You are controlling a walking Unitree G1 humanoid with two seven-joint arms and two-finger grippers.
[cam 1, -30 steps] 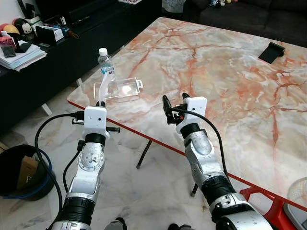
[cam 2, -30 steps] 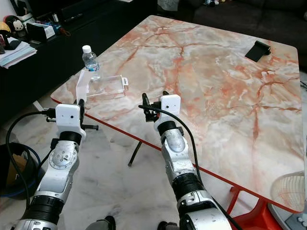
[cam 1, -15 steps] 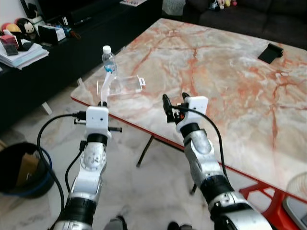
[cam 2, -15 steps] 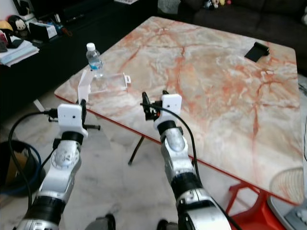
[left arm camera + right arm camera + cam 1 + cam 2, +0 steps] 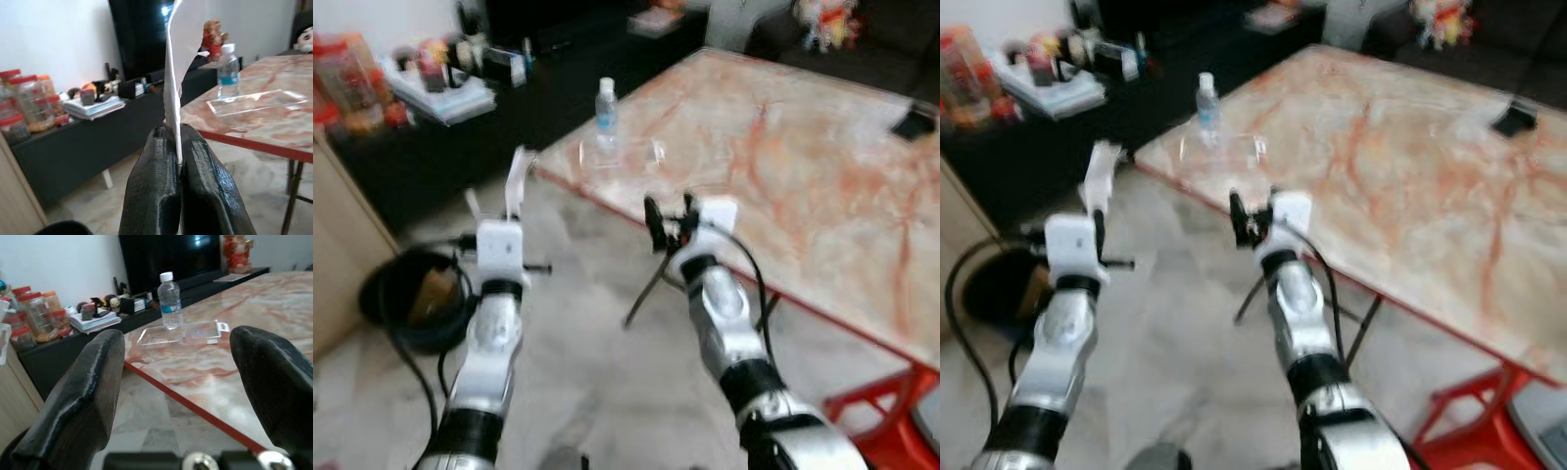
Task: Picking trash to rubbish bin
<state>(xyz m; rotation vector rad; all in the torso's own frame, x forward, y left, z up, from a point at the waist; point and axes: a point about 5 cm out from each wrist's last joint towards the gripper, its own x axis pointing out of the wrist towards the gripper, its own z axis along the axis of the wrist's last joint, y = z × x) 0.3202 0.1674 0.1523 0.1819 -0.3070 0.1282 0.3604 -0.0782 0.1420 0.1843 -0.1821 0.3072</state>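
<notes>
My left gripper [image 5: 178,164] is clamped on a thin white strip of trash [image 5: 182,63] standing upright above it, and the black rubbish bin [image 5: 416,299] sits on the floor just below and left of that arm, nearer than my open, empty right gripper [image 5: 668,217].

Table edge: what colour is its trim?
Red; the table edge shows best in the right wrist view.

No legible text anywhere.
</notes>
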